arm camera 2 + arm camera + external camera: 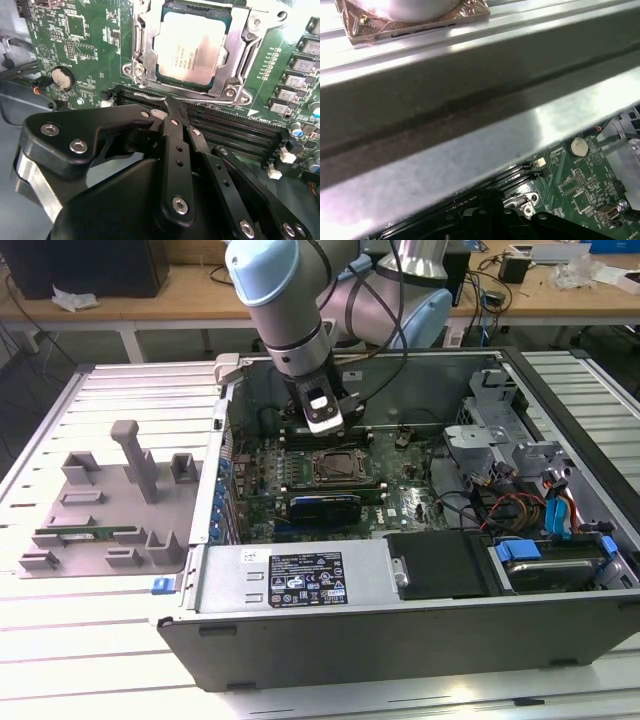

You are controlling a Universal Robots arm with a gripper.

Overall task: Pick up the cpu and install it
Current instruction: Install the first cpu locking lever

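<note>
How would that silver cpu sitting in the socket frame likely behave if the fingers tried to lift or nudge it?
The cpu looks like a flat, rigid metal-topped square, so it would probably stay stiff rather than flex. Its smooth, shiny top suggests it may be slippery. Lying flat inside the socket frame, it seems unlikely to roll or tip, and the frame would likely block sideways pushes.

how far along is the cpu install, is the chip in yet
The cpu already sits inside the socket frame on the motherboard, so picking and placing look done. In the second wrist view the gripper carries nothing and sits just off the socket, over the memory slots. Whether the frame is latched down cannot be told, so locking may remain.
</note>
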